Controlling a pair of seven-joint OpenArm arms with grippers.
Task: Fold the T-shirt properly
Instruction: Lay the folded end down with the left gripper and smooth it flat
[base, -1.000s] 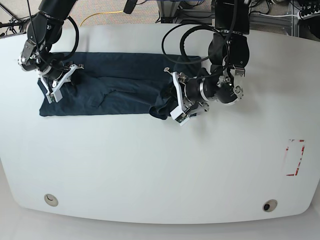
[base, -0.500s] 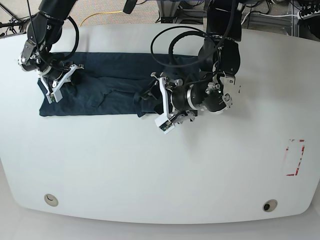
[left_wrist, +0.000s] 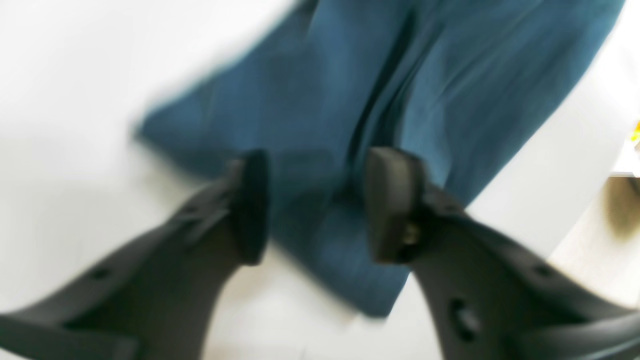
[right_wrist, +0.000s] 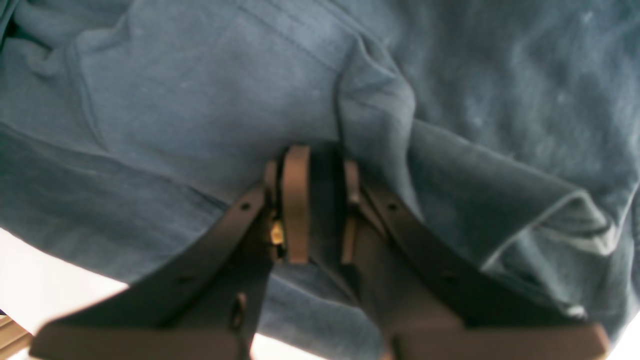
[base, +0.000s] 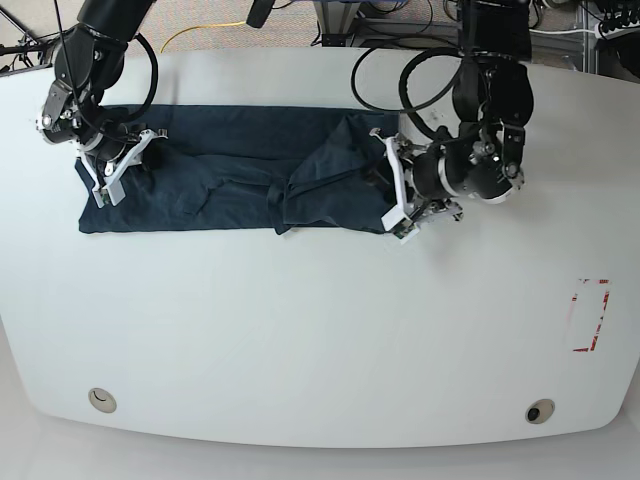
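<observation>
The T-shirt (base: 230, 170) lies on the white table (base: 300, 330) in the upper left and upper middle of the base view, as a long dark blue band, already folded lengthwise. Its right end is turned over toward the middle, w/ a loose bunched flap approx. at the centre of the band.

The right gripper (base: 115, 170) is at the left end of the band, in the upper left of the base view. In the right wrist view its jaws are close together and no cloth is pinched between them, so it does not hold the T-shirt (right_wrist: 200, 100).

The left gripper (base: 398, 195) is at the right end of the band. In the left wrist view the fingers (left_wrist: 250, 205) stand apart, w/ the T-shirt (left_wrist: 350, 90) seen in the gap between them; nothing is clamped, as far as this blurred view shows. Whether the pads touch the cloth I cannot tell.

Handling, in my judgement: the cloth is soft, light and limp, not fragile. It will not keep a shape when lifted; it sags and wrinkles, and layers can slip over each other. Best to take it at a hem or a corner, through all layers at once, and to lay it down slowly. A grip in the middle of the flap would probably only make more bunching.
</observation>
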